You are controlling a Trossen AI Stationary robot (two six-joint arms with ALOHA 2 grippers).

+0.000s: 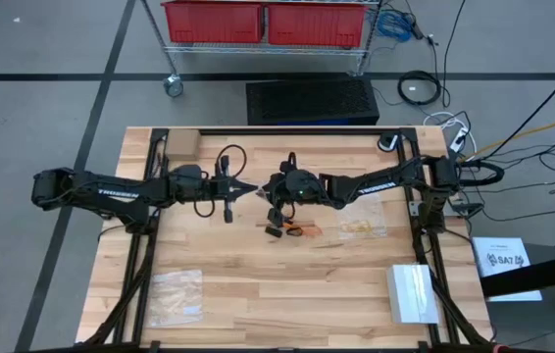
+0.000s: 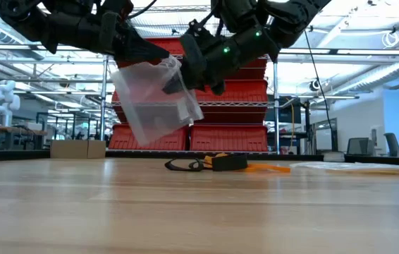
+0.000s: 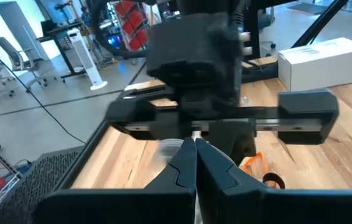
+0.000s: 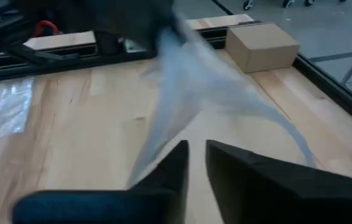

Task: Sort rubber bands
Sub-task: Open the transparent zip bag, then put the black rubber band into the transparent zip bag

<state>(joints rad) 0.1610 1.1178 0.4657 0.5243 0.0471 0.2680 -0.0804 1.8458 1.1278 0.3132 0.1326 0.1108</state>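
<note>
Low view tells the most: a clear floppy plastic bag [image 2: 156, 99] hangs in the air at the upper middle of the frame, held up between the two arms above the wooden desk [image 2: 185, 212]. The left claw [image 3: 194, 146] is pressed together on the bag's upper edge. The right claw [image 4: 196, 149] stands with a narrow gap between its fingers, right at the bag, and whether it pinches the film I cannot tell.

The small thin rubber bands in orange and black [image 1: 292, 231] lie in a loose heap on the desk at the middle of the high view, just below the claws (the low view shows them as a dark and orange clump on the boards). I see none inside the lifted bag.

A second clear bag [image 1: 176, 296] lies flat at the lower left of the high view, and a crinkled one with yellowish contents [image 1: 361, 229] lies right of the heap.

Sorting looks barely begun: the bag is being readied, and the heap remains to be picked apart.
</note>
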